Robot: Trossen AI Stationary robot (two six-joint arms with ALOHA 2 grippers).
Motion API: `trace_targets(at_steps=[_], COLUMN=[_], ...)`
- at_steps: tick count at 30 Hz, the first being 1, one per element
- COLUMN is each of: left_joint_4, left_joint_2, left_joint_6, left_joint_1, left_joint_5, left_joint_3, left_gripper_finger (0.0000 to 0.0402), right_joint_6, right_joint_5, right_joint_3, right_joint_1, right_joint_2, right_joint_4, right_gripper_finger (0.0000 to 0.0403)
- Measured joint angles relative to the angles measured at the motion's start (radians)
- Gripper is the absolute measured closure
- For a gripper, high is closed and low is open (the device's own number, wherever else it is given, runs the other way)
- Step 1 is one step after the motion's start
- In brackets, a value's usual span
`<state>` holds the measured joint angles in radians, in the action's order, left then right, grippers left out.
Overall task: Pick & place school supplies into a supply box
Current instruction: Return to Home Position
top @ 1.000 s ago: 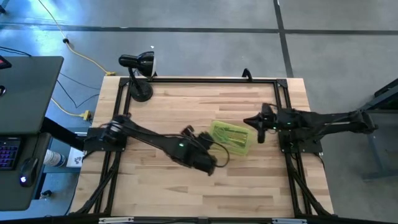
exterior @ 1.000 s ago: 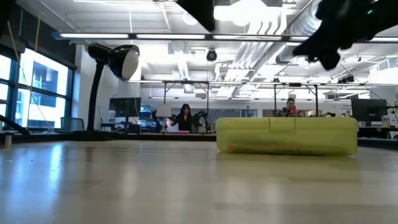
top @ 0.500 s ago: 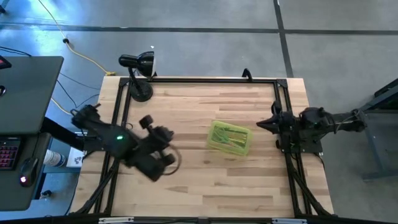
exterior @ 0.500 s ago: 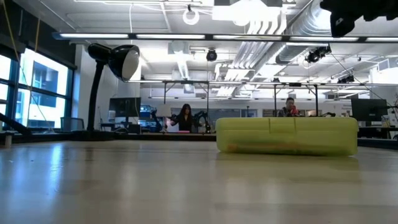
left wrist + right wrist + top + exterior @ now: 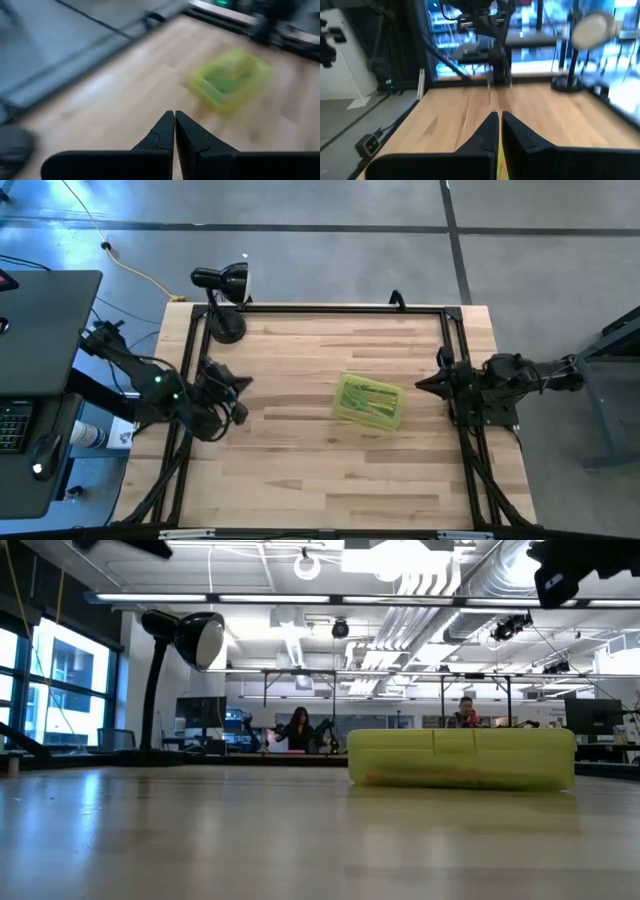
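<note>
Pale wood of the table [image 5: 300,470] carries the yellow-green supply box [image 5: 370,401] near its middle, lid down with the contents showing faintly through, so we judge the packing done. The left gripper [image 5: 174,117] sits tucked at the table's left edge and the right gripper [image 5: 499,116] at its right edge. Each has its fingers pressed together and empty, which suits arms parked well clear of the box.

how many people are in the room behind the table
2. One person shows far back, just left of the yellow-green supply box; the other person shows above the middle of its lid. Others may be hidden behind desks.
</note>
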<state>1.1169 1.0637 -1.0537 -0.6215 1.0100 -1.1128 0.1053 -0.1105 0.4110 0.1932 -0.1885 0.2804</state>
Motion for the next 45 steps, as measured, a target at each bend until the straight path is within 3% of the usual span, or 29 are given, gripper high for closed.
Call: trace_targets(at_steps=[4, 7, 10, 15, 18, 27, 36, 39, 45], left_joint_4=[-0.588, -0.999, -1.208, -1.178, -1.176, -1.556, -1.534, -1.536, -1.497], left_joint_2=[-0.147, -0.2, -0.239, -0.335, -0.409, -0.624, -0.814, -0.836, -0.847], left_joint_6=[0.296, 0.55, 0.727, 0.796, 0.82, 0.937, 0.972, 0.985, 1.005], left_joint_1=[0.0, 0.02, 0.063, 0.187, 0.266, 0.433, 0.509, 0.534, 0.578], left_joint_5=[-0.203, -0.394, -0.468, -0.458, -0.546, -0.815, -0.845, -0.852, -0.869], left_joint_3=[0.338, 0.526, 0.627, 0.677, 0.72, 0.989, 1.097, 1.097, 1.098], left_gripper_finger=[0.0355, 0.0355, 0.0355, 0.0355, 0.0355, 0.0355, 0.0355, 0.0355, 0.0355], right_joint_6=[0.046, -0.042, -0.152, -0.194, -0.189, -0.131, -0.11, -0.074, -0.052], right_joint_5=[0.005, 0.013, 0.081, 0.233, 0.252, 0.288, 0.278, 0.274, 0.238], right_joint_3=[0.0, 0.0, 0.001, 0.013, 0.003, -0.154, -0.325, -0.396, -0.402], right_joint_1=[0.0, 0.0, 0.0, 0.0, 0.0, 0.0, -0.002, -0.003, -0.003], right_joint_2=[-0.001, -0.002, 0.003, 0.047, 0.083, 0.184, 0.184, 0.183, 0.176], right_joint_4=[0.08, 0.021, -0.09, -0.091, -0.086, -0.228, -0.425, -0.524, -0.528], right_gripper_finger=[0.0402, 0.0402, 0.0402, 0.0402, 0.0402, 0.0402, 0.0402, 0.0402, 0.0402])
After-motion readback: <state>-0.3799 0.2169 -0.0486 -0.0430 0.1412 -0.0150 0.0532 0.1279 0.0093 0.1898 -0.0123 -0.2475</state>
